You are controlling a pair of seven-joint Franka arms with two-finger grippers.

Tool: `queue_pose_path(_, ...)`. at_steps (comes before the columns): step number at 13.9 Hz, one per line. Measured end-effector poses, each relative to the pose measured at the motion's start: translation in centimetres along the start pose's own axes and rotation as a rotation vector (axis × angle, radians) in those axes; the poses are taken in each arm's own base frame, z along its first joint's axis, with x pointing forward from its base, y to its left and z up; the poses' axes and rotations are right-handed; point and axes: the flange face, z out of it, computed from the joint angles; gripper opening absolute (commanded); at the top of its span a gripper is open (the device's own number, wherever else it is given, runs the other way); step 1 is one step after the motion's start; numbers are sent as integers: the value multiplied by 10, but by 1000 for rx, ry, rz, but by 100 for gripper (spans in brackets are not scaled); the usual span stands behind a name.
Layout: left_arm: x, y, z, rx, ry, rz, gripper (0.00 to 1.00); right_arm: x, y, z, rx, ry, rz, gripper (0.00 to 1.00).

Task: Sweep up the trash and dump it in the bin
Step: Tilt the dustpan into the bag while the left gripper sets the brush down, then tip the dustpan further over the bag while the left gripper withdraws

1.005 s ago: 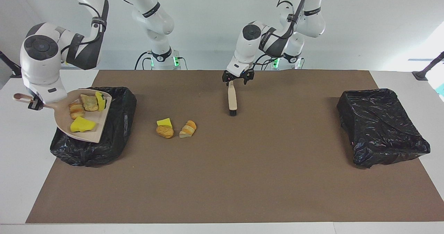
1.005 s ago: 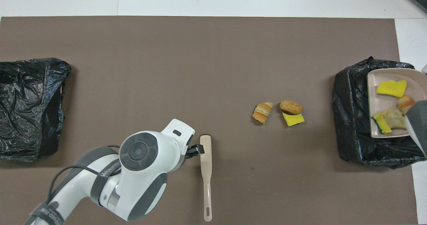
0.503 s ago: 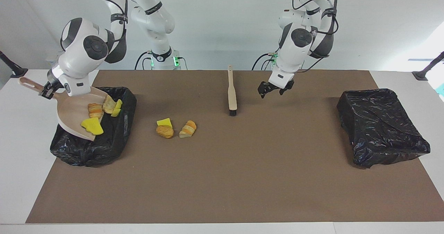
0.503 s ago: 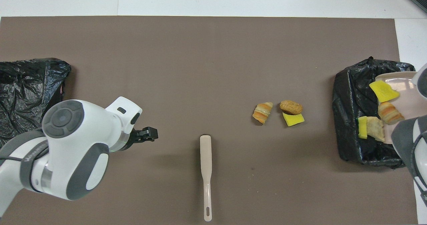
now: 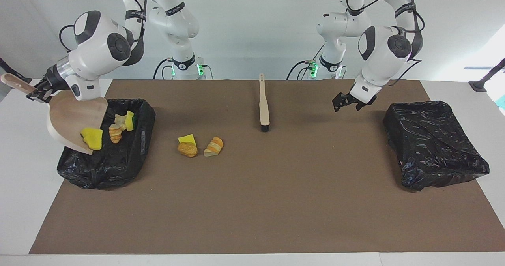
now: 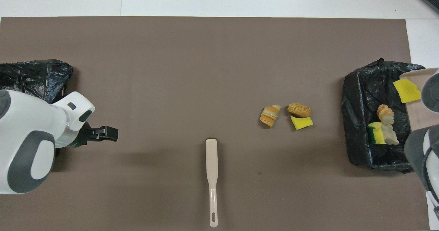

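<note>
Three loose scraps (image 5: 199, 145) lay mid-counter, toward the right arm's end. Long-handled beige brush (image 5: 263, 105) lay nearest the empty, spread left end effector (image 5: 347, 102), bristles pointing away from the robots. Right end effector (image 5: 37, 93) pinched the tilted beige dustpan (image 5: 73, 120) over the black-lined bin (image 5: 114, 163).

Brush (image 6: 212, 176) flat mid-mat; three scraps (image 6: 287, 116) loose between brush and bin (image 6: 358, 121); tilted dustpan (image 6: 416, 111) over bin, yellow sponge (image 6: 406, 90) on lip; left gripper (image 6: 109, 133) empty, open
</note>
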Motion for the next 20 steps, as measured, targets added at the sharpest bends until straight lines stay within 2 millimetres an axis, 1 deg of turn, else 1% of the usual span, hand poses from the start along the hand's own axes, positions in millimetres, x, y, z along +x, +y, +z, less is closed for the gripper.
queue_pose_path(1,5,-12,-9,-5,17,-2,100,2,0,-5,-12,-18,-12,0)
queue_pose_path(2,9,-18,-22,-8,34,-1,100,3,0,-10,-27,-51,-31,0)
queue_pose_path(3,12,-18,-37,-3,40,5,100,4,-1,-16,-45,-85,-49,0)
queue_pose_path(6,16,-10,-87,22,27,30,100,0,-3,-32,-88,-177,-83,0)
queue_pose_path(7,15,-9,-99,26,25,32,100,0,-4,-35,-94,-183,-84,0)
queue_pose_path(9,14,-10,-116,27,24,29,100,0,-4,-35,-91,-176,-82,0)
queue_pose_path(10,13,-12,-127,26,24,25,100,1,-5,-34,-83,-153,-73,0)
queue_pose_path(12,7,-16,-150,27,17,19,100,7,-8,-31,-54,-56,-37,0)
queue_pose_path(14,0,-19,-175,34,30,17,100,11,-9,-34,-32,50,6,0)
queue_pose_path(15,-5,-19,-183,36,31,16,100,14,-9,-36,-22,105,26,0)
queue_pose_path(17,-11,-18,-191,37,38,18,100,22,-8,-39,9,239,74,0)
queue_pose_path(20,-15,-23,-198,35,51,9,100,34,-6,-40,57,421,137,0)
